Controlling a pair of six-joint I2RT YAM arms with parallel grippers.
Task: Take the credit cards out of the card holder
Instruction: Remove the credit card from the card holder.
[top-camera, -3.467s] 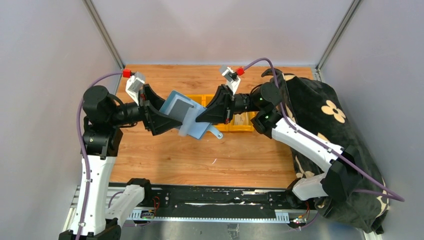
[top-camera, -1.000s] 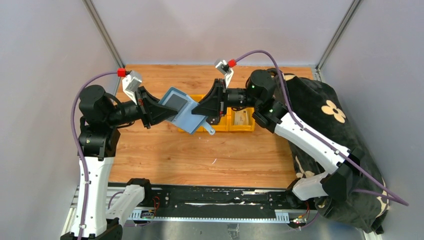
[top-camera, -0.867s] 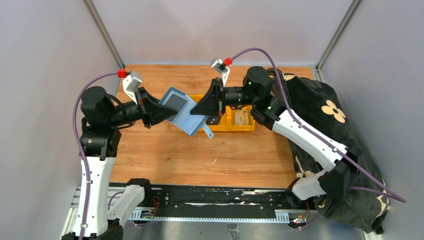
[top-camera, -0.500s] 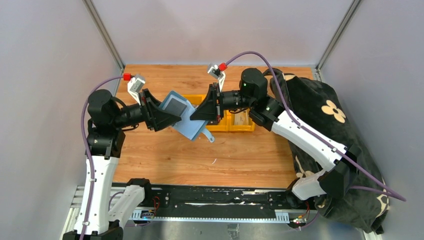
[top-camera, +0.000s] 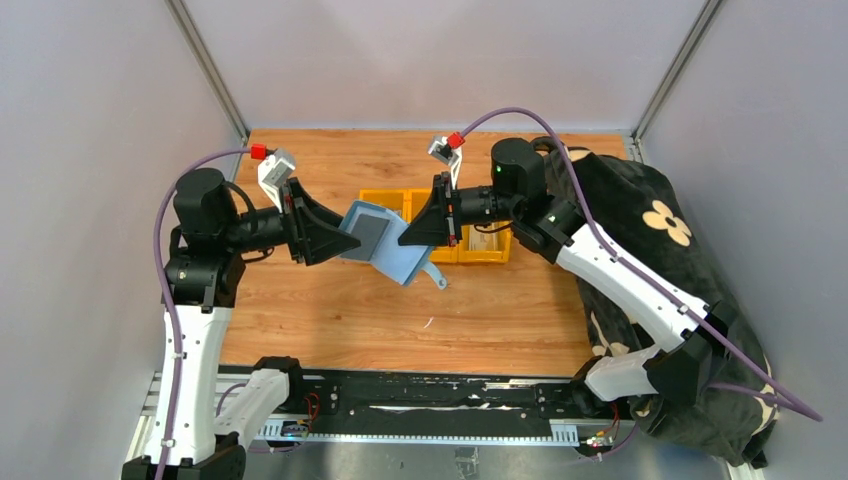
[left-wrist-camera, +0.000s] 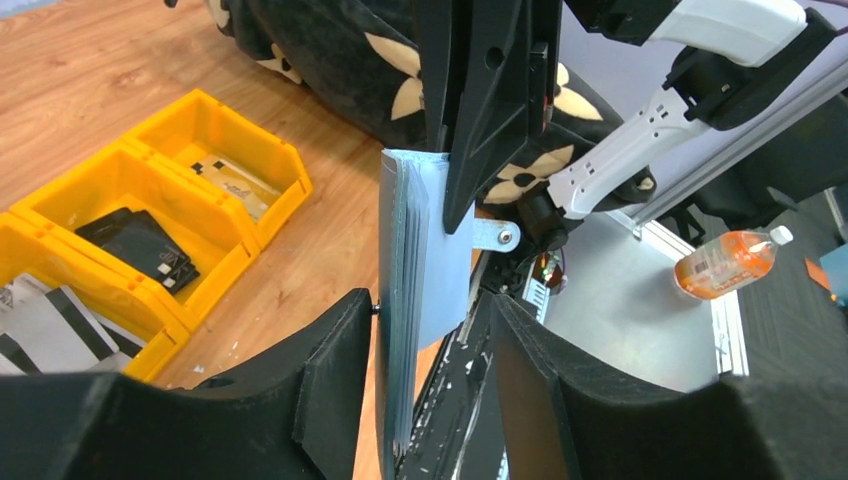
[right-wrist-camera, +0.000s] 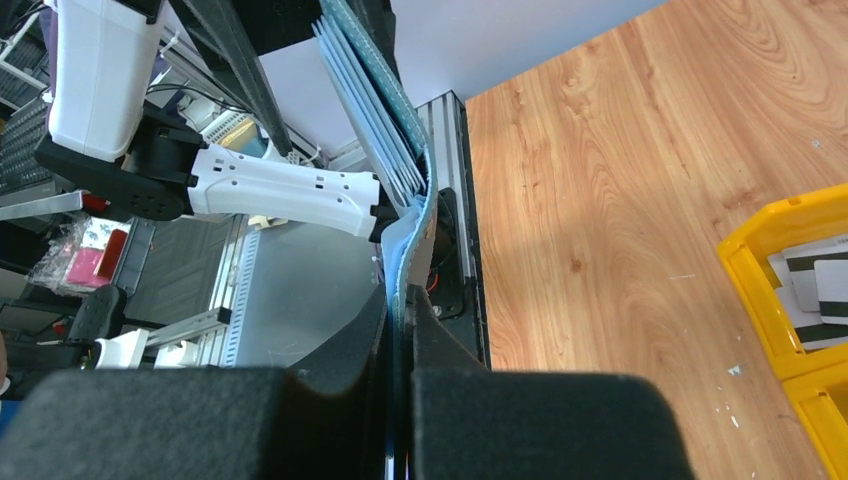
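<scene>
- The flat slate-blue folding card holder (top-camera: 400, 255) hung in the air above the wooden counter (top-camera: 330, 310), between the two arms and just in front of the yellow plastic bins (top-camera: 480, 250).
- The right claw (top-camera: 408, 235) was clenched on one flap of the holder; its wrist view showed the blue flap pinched flat between the fingers.
- The left claw (top-camera: 340, 238) stood released. Its fingers straddled the holder's opposite end edge-on, with a sliver of gap on either side.
- The holder's long axis slanted from the left claw towards the near right, where its small tab (top-camera: 435, 277) dangled.
- A dark grey credit card (top-camera: 370, 228) sat in the end facing the left claw, so that arm looked the nearer one for drawing it out leftwards.
</scene>
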